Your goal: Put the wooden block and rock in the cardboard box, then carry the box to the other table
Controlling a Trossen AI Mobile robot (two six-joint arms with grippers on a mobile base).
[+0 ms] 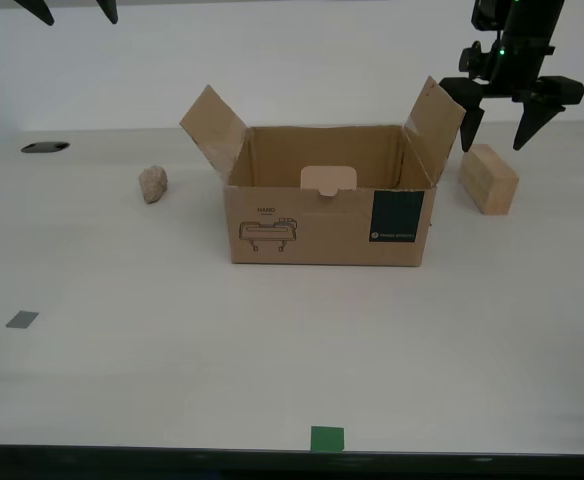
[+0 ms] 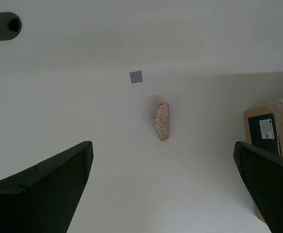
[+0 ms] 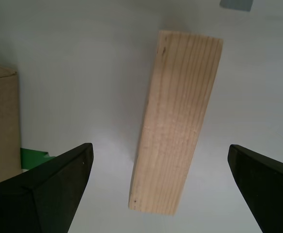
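Both tools spread wide, first tool point(image 1: 501, 128) poised over wooden block point(image 1: 489, 178), nothing gripped

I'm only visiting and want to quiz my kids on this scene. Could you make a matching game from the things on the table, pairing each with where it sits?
Things:
1. rock
2. wooden block
3. cardboard box
4. green tape square

Places:
A. at the table's near edge, in front of the box
B. between the rock and the block, flaps open
C. on the table at the exterior view's left of the box
D. under my first tool, at the exterior view's right of the box

Pairs: 1-C, 2-D, 3-B, 4-A
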